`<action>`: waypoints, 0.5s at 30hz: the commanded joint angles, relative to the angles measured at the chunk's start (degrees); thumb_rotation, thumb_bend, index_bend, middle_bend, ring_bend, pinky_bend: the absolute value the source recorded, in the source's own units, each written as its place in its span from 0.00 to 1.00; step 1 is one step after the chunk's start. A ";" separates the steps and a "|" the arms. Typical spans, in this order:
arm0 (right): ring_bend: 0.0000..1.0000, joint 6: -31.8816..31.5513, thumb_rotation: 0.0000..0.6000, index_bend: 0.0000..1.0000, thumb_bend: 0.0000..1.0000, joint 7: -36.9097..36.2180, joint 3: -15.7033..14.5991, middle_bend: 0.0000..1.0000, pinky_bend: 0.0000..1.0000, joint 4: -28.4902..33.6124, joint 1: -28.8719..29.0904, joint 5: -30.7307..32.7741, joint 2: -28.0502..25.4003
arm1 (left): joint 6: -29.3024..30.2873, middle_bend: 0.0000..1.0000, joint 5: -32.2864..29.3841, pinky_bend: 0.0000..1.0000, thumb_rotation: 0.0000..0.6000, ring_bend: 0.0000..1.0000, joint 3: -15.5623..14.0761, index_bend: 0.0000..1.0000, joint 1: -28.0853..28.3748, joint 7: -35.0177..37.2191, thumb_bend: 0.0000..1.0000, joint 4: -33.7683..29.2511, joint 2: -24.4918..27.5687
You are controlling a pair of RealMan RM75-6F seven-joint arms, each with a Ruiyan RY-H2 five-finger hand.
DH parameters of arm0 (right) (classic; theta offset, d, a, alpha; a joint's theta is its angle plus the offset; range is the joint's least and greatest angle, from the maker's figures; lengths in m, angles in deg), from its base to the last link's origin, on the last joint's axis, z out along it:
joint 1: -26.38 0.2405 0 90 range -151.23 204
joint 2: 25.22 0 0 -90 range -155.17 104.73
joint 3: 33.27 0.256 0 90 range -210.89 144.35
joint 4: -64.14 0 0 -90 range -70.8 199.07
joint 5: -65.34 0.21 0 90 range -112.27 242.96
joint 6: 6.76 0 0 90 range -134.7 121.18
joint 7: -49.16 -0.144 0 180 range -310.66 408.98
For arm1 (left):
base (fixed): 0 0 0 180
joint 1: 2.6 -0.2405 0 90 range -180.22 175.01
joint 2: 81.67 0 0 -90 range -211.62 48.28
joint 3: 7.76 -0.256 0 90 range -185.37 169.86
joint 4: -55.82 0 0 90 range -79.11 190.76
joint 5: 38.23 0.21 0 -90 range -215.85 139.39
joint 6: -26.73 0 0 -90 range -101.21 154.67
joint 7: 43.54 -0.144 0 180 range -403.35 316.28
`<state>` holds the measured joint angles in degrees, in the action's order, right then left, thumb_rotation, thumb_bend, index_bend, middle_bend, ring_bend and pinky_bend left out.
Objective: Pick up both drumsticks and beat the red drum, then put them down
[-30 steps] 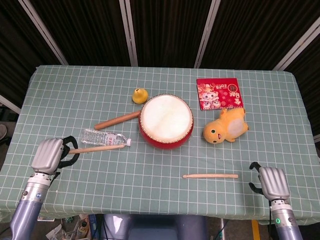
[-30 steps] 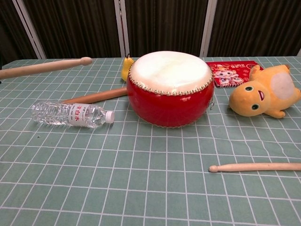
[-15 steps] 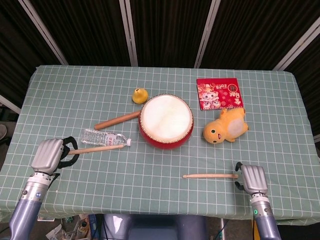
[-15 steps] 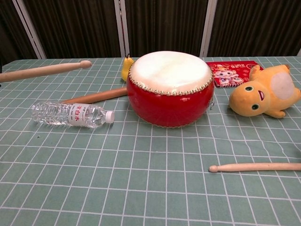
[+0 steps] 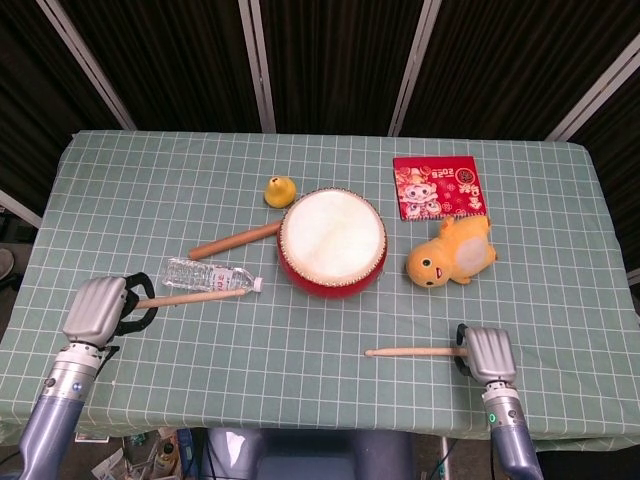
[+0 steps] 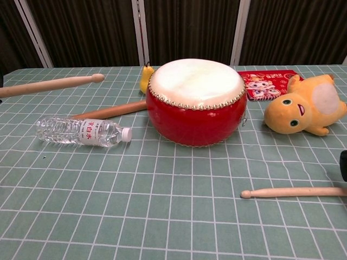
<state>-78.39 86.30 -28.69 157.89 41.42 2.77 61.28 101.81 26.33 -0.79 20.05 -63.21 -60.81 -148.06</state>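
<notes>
Beside the red drum [image 5: 332,243] we count one clear plastic water bottle [image 5: 212,273], one yellow plush toy [image 5: 451,252], one yellow pear [image 5: 278,190], one red printed card [image 5: 437,187] and one thick wooden rod [image 5: 235,240]. Our left hand [image 5: 98,309] holds one wooden drumstick [image 5: 190,297] above the bottle; our right hand [image 5: 484,352] covers the butt of the second wooden drumstick [image 5: 412,351] lying on the bench [image 5: 150,180], its grip undeterminable.

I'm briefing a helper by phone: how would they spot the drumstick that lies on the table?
Start at the red drum in the middle, then look toward the near right edge. The drumstick lies flat there on the green cloth, its butt end at the right hand. Unlike the lifted stick or the thicker brown rod, it rests alone.
</notes>
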 commanded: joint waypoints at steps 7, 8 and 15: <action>1.00 0.25 1.00 0.52 0.33 2.94 -0.22 1.00 1.00 -0.51 0.97 2.65 1.77 | -0.25 1.00 -0.48 1.00 1.00 1.00 0.27 0.75 0.02 0.08 0.56 0.22 -0.02; 1.00 0.32 1.00 0.52 0.33 3.23 -0.29 1.00 1.00 -0.63 1.04 2.99 1.91 | -0.28 1.00 -0.46 1.00 1.00 1.00 0.28 0.75 0.01 0.10 0.56 0.23 -0.01; 1.00 0.64 1.00 0.52 0.33 4.20 -0.50 1.00 1.00 -1.40 1.47 4.42 2.66 | -0.33 1.00 -0.38 1.00 1.00 1.00 0.29 0.75 -0.02 0.07 0.56 0.19 -0.04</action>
<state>-77.80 90.43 -29.16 156.54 42.84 7.11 63.88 101.49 25.95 -0.51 20.02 -63.14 -60.62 -148.09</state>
